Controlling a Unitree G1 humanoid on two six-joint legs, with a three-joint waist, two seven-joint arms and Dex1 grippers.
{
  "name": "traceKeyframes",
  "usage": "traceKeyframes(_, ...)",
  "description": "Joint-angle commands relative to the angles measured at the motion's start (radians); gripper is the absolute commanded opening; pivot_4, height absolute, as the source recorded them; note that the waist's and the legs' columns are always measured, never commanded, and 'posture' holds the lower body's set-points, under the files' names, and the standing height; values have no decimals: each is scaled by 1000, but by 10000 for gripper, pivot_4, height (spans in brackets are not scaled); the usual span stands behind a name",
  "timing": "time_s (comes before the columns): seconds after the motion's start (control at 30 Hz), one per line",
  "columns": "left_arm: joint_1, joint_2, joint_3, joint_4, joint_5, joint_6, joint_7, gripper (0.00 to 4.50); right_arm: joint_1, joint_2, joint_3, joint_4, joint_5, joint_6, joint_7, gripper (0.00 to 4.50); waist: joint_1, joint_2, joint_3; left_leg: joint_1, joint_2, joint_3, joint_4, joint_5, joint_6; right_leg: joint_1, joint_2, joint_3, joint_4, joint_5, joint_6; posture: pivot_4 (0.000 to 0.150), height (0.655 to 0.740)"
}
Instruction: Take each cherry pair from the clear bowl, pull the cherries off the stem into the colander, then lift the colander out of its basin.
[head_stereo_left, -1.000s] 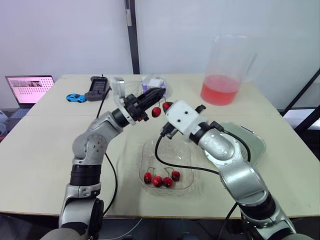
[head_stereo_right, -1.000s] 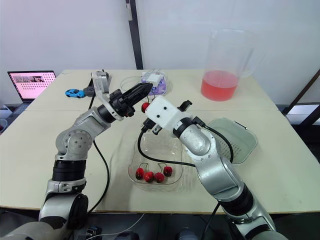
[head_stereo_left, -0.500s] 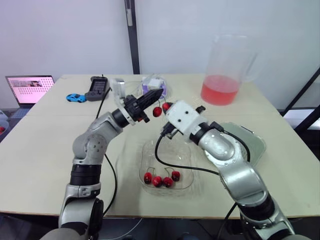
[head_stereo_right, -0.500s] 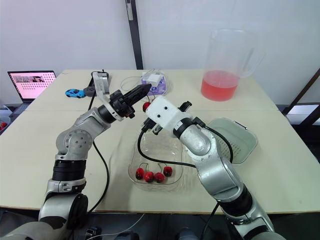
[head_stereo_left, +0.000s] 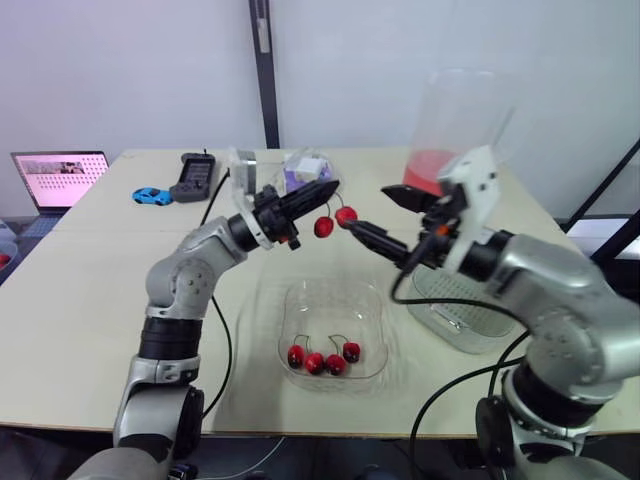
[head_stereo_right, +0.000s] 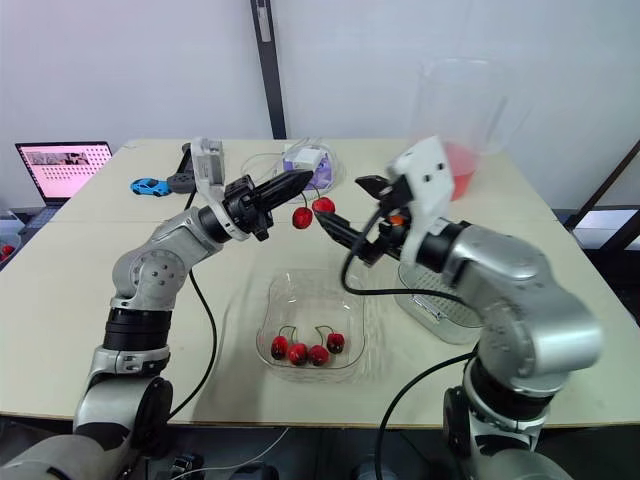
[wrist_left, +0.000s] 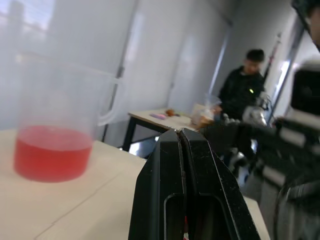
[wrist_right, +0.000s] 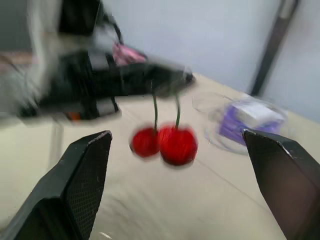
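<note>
Your left gripper (head_stereo_left: 325, 188) is clenched on the stems of one cherry pair (head_stereo_left: 334, 221). The two red cherries hang under its tip, in the air above the bench (head_stereo_left: 90, 290), beyond the far rim of the clear bowl (head_stereo_left: 300, 298).

Your right gripper (head_stereo_left: 368, 207) is released and its two black fingers (wrist_right: 80, 185) stand wide apart. It points at the cherries from the right side. The tip of the lower finger is just beside the nearer cherry (I cannot tell if it touches). In the right wrist view the pair hangs in the gap between the fingers.

The clear bowl holds four more cherries (head_stereo_left: 324, 359), lying close together at its near side, with their stems up. The colander (head_stereo_left: 452, 318) sits on the bench to the right of the bowl. Your right arm passes over it and hides a big part of it.

Behind the right gripper stands a tall clear pitcher (head_stereo_left: 452, 110) with red liquid, partly covered by the wrist. Behind the left gripper there is a purple box (head_stereo_left: 306, 166) amid loops of thin cable. At the far left of the bench you have a black device (head_stereo_left: 193, 176), a blue toy car (head_stereo_left: 152, 195) and an open laptop (head_stereo_left: 58, 176). In the left wrist view a person (wrist_left: 245, 82) in dark clothes is in the room behind.
</note>
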Motion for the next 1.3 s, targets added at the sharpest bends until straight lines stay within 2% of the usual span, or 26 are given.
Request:
traceKeyframes(0.03, -27, 19, -33, -29, -21, 23, -94, 0, -51, -30, -161, 36, 211, 132, 124, 44809, 0, 0, 0, 0, 0, 0, 0, 0, 0, 0, 0, 0, 0, 0, 0, 1500, 7332)
traceKeyframes(0.07, -29, 20, -38, -28, -22, 29, -108, 0, -53, -34, -180, 45, 236, 135, 118, 44809, 0, 0, 0, 0, 0, 0, 0, 0, 0, 0, 0, 0, 0, 0, 0, 1500, 7332)
traceKeyframes(0.13, -39, 29, -60, -40, -36, 58, -158, 0, 27, -123, -88, 51, 231, 66, 114, 44809, 0, 0, 0, 0, 0, 0, 0, 0, 0, 0, 0, 0, 0, 0, 0, 1500, 7332)
traceKeyframes(0.23, -40, 31, -73, -53, -53, 89, -191, 0, 121, -188, 15, 62, 223, -32, 89, 44809, -1, 0, 0, 0, 0, 0, 0, 0, 0, 0, 0, 0, -1, 0, 0, 1500, 7332)
traceKeyframes(0.47, -39, 22, -82, -62, -45, 98, -197, 0, 208, -189, 102, 61, 273, -128, 5, 44809, 0, 0, 0, 0, 0, 0, 0, 0, 0, 0, 0, 0, -1, 0, 0, 1500, 7332)
traceKeyframes(0.73, -22, 8, -80, -85, -47, 97, -172, 0, 203, -147, 85, 83, 364, -171, -116, 44809, 0, 0, 0, 0, 0, 0, 1, 0, 0, 1, 0, 0, -1, 0, 0, 1500, 7332)
traceKeyframes(0.8, -20, 8, -80, -87, -46, 96, -170, 0, 194, -143, 74, 93, 393, -172, -139, 38880, 0, 0, 0, 0, 0, 0, 1, 0, 0, 1, 0, 0, -1, 0, 0, 1500, 7332)
traceKeyframes(0.83, -20, 9, -81, -86, -45, 95, -170, 0, 191, -146, 69, 98, 408, -172, -147, 37853, 0, 0, 0, 0, 0, 0, 1, 0, 0, 1, 0, 0, -1, 0, 0, 1500, 7332)
traceKeyframes(0.9, -19, 11, -81, -85, -42, 91, -172, 0, 191, -160, 68, 103, 434, -175, -159, 29464, 1, 0, 0, 0, 0, 0, 1, 0, 0, 1, 0, 0, -1, 0, 0, 1500, 7332)
traceKeyframes(1.3, -12, 10, -86, -86, -34, 85, -175, 0, 194, -220, 52, 147, 580, -206, -253, 29464, 1, 0, 0, 0, 0, 0, 1, 0, 0, 1, 0, 0, -1, 0, 0, 1500, 7332)
